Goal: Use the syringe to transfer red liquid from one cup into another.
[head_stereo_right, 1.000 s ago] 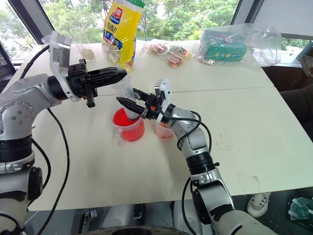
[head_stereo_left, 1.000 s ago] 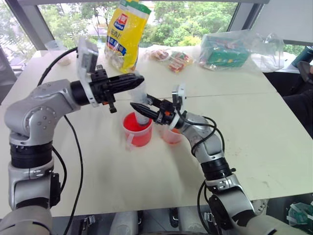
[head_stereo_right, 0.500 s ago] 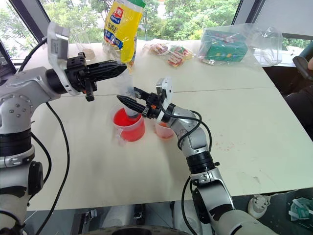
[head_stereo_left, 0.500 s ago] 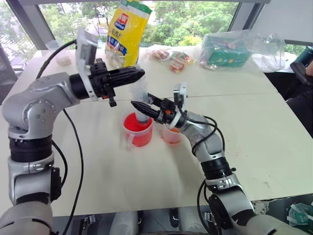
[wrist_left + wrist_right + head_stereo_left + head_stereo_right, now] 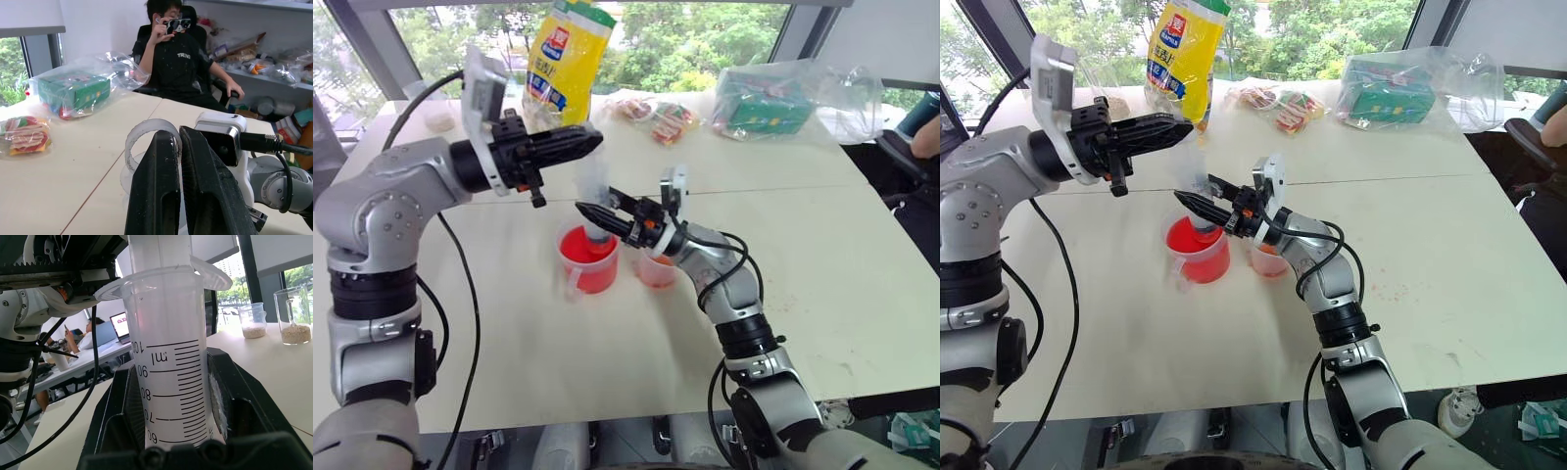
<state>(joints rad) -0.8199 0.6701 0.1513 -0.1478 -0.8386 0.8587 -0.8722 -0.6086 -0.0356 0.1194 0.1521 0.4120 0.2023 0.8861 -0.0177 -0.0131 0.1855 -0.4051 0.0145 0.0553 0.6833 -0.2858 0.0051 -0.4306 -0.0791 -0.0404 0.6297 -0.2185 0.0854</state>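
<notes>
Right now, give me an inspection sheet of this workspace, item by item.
Surface: pale table, seam across it, faint specks on the robot's right.
Job's things: syringe upright, tip in handled cup of red liquid; smaller cup beside it, orange-red at base.
Clutter: yellow bag, snack packets, bagged green box, two cups of grains at the far edge.
Grippers: right gripper shut on syringe barrel; left gripper shut on plunger top.
Cables: black cable hanging by left arm; more along right arm.
Surroundings: windows, trees, seated person.
</notes>
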